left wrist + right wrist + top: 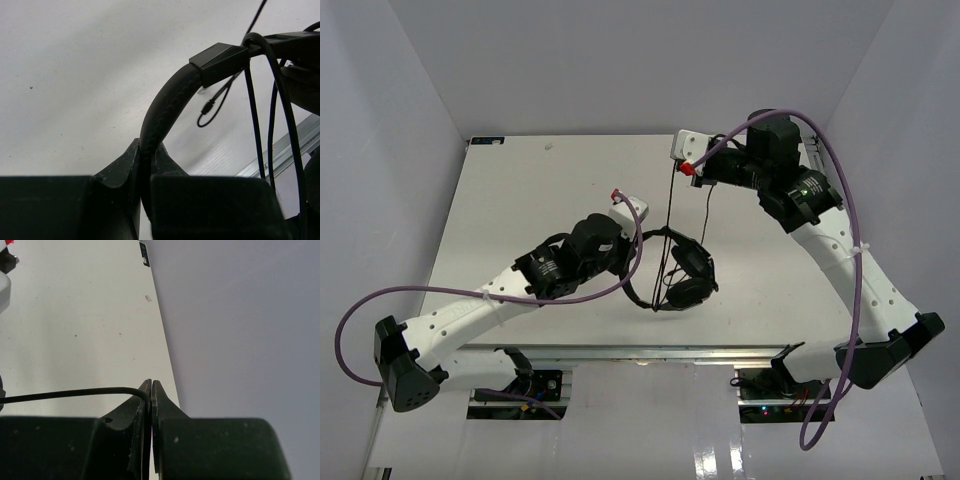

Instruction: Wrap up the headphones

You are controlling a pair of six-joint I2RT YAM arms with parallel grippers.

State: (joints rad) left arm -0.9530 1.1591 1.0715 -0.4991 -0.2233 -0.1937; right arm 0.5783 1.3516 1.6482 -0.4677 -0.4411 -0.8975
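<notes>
The black headphones point(682, 272) hang above the middle of the table with both ear cups close together. My left gripper point(636, 248) is shut on the headband point(165, 112), which passes between the fingers point(122, 167). The thin black cable point(671, 215) runs taut from the headset up to my right gripper point(678, 160), which is shut on it at the far side of the table. In the right wrist view the cable point(75, 392) enters the pinched fingertips of the right gripper point(151, 390). Cable loops point(250, 90) hang over the headband beside its slider point(220, 62). The small plug point(207, 106) dangles below.
Purple robot cables point(855, 260) arc beside both arms. The table's back edge point(160, 325) and the grey wall are close to my right gripper. The metal front rail point(650, 352) runs along the near edge of the white table point(540, 190).
</notes>
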